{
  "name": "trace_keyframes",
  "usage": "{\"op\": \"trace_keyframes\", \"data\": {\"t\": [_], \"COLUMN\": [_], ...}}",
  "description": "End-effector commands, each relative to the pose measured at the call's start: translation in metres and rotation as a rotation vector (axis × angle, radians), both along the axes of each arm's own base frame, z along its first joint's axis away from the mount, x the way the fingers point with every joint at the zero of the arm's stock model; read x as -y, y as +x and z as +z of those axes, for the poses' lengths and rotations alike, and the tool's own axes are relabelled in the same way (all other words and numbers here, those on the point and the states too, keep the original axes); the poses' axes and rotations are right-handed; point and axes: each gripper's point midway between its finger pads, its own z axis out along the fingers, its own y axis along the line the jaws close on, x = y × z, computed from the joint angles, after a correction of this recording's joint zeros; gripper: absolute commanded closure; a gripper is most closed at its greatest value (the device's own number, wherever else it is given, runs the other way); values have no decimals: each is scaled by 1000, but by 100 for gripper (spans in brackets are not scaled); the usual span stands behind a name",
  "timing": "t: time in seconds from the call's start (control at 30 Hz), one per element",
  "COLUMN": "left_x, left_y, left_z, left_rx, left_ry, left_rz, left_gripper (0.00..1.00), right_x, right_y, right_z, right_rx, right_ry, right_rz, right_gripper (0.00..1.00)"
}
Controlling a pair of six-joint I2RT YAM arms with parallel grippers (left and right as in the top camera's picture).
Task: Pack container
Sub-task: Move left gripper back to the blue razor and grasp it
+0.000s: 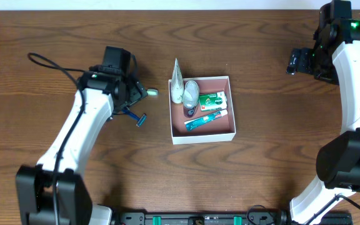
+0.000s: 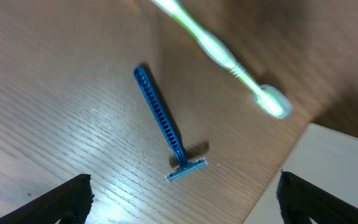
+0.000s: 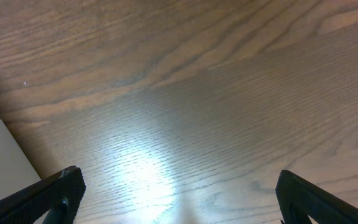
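Note:
The container [image 1: 203, 136], a square white-walled box with a pinkish-brown inside, sits mid-table. It holds a green box [image 1: 212, 99], a teal tube [image 1: 205, 120], a grey rounded item [image 1: 191, 92] and a white pointed tube [image 1: 177, 82] leaning over its back wall. A blue razor [image 1: 136, 117] and a green-white toothbrush [image 1: 150, 92] lie on the table left of it. My left gripper [image 1: 133, 94] is open above them; the left wrist view shows the razor [image 2: 160, 118], the toothbrush [image 2: 219, 53] and the container wall [image 2: 334, 162] ahead of the jaws [image 2: 185, 193]. My right gripper [image 1: 295, 61] is open and empty at the far right.
A black cable [image 1: 49, 64] loops over the wooden table behind the left arm. The right wrist view shows bare wood between the jaws [image 3: 179, 193] and a white corner of the container [image 3: 2, 162] at the left edge.

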Motion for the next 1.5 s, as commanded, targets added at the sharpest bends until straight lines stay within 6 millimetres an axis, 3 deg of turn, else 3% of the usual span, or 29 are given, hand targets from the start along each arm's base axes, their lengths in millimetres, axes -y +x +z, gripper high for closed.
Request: {"op": "trace_keyframes", "data": {"t": [0.0, 0.1, 0.53, 1.0, 1.43, 1.47], "left_x": [2, 3, 13, 3, 6, 5], "left_y": [-2, -3, -6, -10, -23, -24], "left_z": [-16, -28, -62, -90, -139, -140], "left_rx": [-52, -82, -173, -232, -363, -367], "left_ry": [-55, -73, -111, -149, -132, -130], "left_rz": [167, 251, 258, 308, 311, 311], "left_gripper": [7, 7, 12, 17, 18, 24], "right_x": [0, 0, 0, 0, 0, 0], "right_y": [1, 1, 1, 1, 1, 1], "right_z": [10, 10, 10, 10, 10, 10], "right_rx": [26, 26, 26, 26, 26, 26], "right_ry": [-12, -12, -12, -12, -12, -12], "right_rz": [15, 15, 15, 15, 15, 15], "right_gripper": [1, 1, 1, 1, 1, 1]}}
